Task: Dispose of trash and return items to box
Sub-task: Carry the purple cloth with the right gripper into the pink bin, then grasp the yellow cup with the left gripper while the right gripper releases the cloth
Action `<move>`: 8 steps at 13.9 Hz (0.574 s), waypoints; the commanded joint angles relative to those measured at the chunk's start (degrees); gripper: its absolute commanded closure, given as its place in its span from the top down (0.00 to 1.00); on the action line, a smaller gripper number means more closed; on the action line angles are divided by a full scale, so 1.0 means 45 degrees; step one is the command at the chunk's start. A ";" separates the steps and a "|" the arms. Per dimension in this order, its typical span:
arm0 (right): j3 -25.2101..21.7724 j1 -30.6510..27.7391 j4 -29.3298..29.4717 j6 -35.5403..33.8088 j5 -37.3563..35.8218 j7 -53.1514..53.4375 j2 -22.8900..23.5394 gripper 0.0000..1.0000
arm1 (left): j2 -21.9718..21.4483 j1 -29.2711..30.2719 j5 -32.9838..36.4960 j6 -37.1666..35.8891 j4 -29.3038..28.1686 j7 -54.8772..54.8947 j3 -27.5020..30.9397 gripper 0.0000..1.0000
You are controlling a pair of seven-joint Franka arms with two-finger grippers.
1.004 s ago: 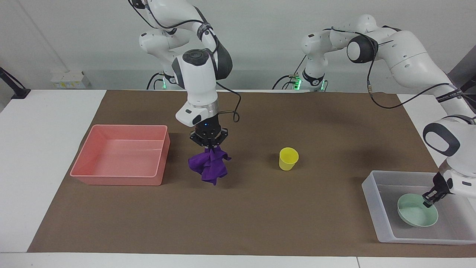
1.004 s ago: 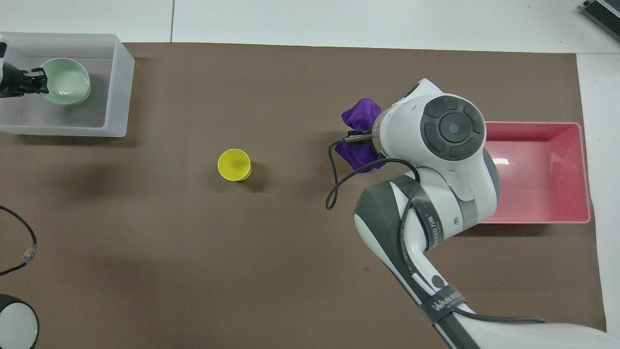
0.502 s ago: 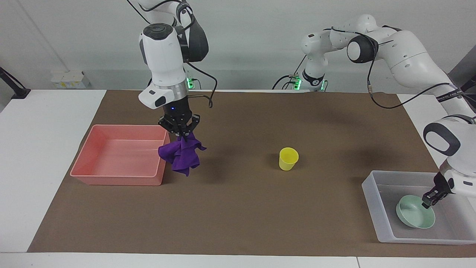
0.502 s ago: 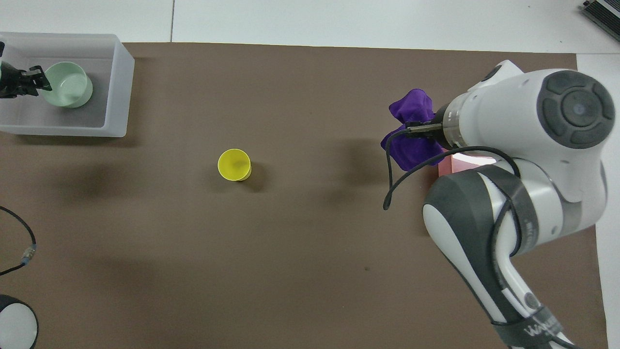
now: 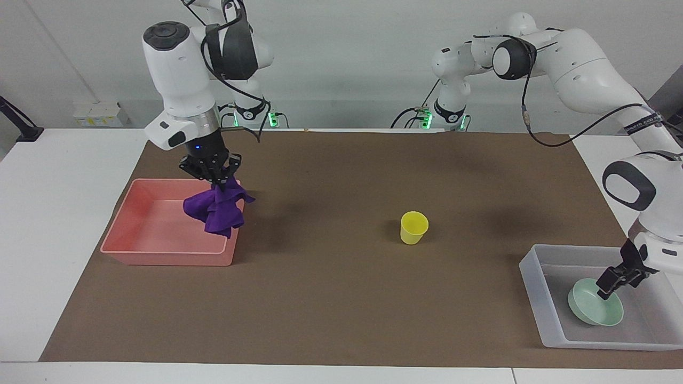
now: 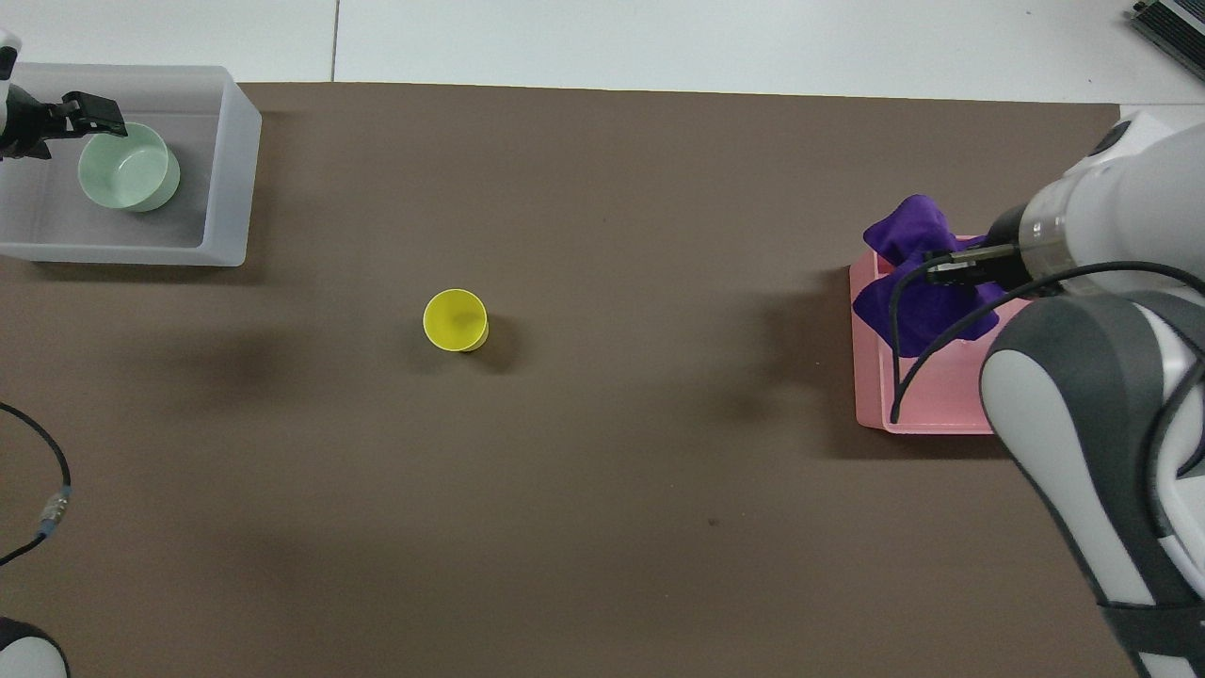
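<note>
A purple cloth (image 5: 216,210) (image 6: 918,282), the trash, hangs bunched from my right gripper (image 5: 213,178) (image 6: 937,271), which is shut on it. It hangs above the pink bin (image 5: 160,250) (image 6: 871,395), over the bin's end wall toward the table's middle. The yellow cup (image 5: 414,227) (image 6: 456,320) stands upright on the mat's middle. The mint-green bowl (image 5: 595,309) (image 6: 127,172) lies flat in the translucent box (image 5: 533,288) (image 6: 226,169) at the left arm's end. My left gripper (image 5: 611,285) (image 6: 94,111) hovers open just over the bowl's rim, holding nothing.
A brown mat (image 5: 341,298) covers most of the white table. A cable (image 6: 47,508) hangs from the left arm, above the table. The right arm's bulk (image 6: 1083,424) hides most of the pink bin from above.
My right gripper carried the purple cloth from the mat to over the pink bin. My left gripper opened, let go of the bowl and rose slightly; the bowl settled flat in the box.
</note>
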 commanded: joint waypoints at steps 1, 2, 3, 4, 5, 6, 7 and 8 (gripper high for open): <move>0.0162 -0.1077 -0.0800 0.0004 -0.0050 -0.1390 -0.0496 0.00 | -0.3115 -0.0425 0.0192 0.0371 -0.4032 0.1270 0.0132 1.00; 0.0162 -0.1370 -0.1306 0.0179 -0.0050 -0.1665 -0.0653 0.00 | -0.3742 -0.0446 0.0192 0.0411 -0.4718 0.1624 0.0113 1.00; 0.0162 -0.1605 -0.1833 0.0548 -0.0050 -0.1784 -0.0867 0.00 | -0.4135 -0.0620 0.0192 0.0334 -0.5092 0.1685 0.0093 1.00; 0.0162 -0.1781 -0.2495 0.1209 -0.0030 -0.1882 -0.1024 0.00 | -0.4467 -0.0873 0.0192 0.0256 -0.5367 0.1686 0.0093 1.00; 0.0162 -0.2073 -0.3005 0.1873 -0.0030 -0.2115 -0.1083 0.00 | -0.4741 -0.1069 0.0192 0.0216 -0.5698 0.1628 0.0093 1.00; 0.0162 -0.2250 -0.3319 0.2402 -0.0030 -0.2310 -0.1026 0.00 | -0.4996 -0.1322 0.0192 0.0216 -0.5992 0.1627 0.0093 1.00; 0.0162 -0.2252 -0.3516 0.2794 -0.0030 -0.2332 -0.0929 0.00 | -0.5133 -0.1537 0.0192 0.0197 -0.6111 0.1627 0.0093 1.00; 0.0162 -0.2271 -0.3788 0.3184 -0.0030 -0.2332 -0.0812 0.00 | -0.5154 -0.1810 0.0192 0.0138 -0.6112 0.1647 0.0093 1.00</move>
